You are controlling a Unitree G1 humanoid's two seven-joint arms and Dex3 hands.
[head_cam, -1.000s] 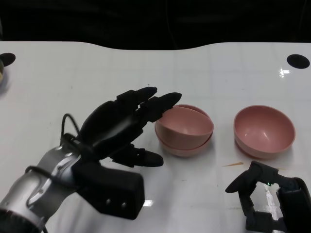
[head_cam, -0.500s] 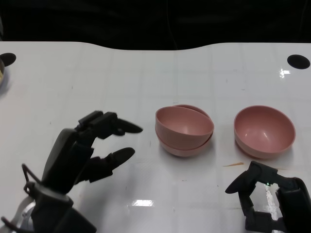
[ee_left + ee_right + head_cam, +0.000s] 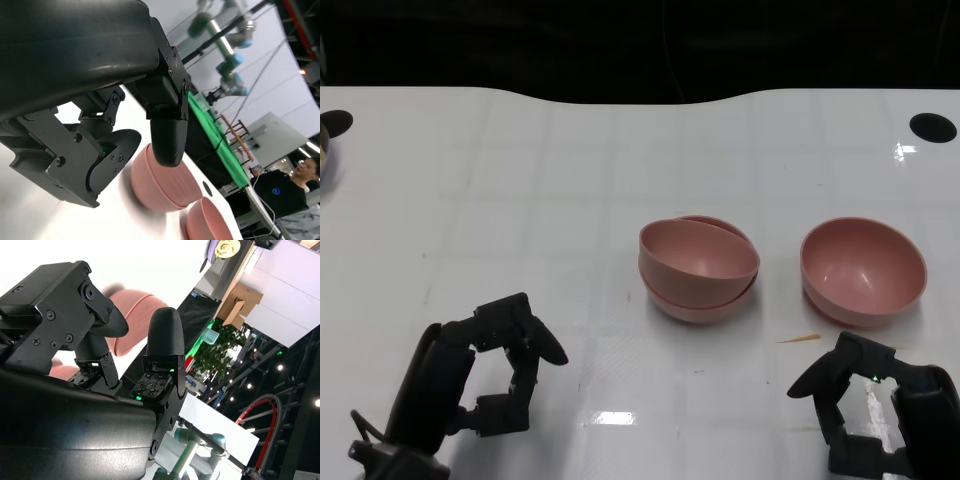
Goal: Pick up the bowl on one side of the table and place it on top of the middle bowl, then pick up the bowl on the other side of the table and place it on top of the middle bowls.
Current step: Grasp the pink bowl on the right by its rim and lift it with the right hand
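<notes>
Bowls: middle stack (image 3: 699, 270) at frame centre, upper bowl seated tilted; remaining pink bowl (image 3: 863, 270) at centre right, apart from the stack. Left hand (image 3: 480, 380), lower left, fingers nearly closed, empty. Right hand (image 3: 865, 415), lower right, fingers shut, empty, just below the bowl. Advice: right hand should pinch the near rim, lift clear, lower centred and level on the counter's (image 3: 520, 170) stack.

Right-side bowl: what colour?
Plain pink, no pattern; the single bowl on the robot's right shows best in the head view.
</notes>
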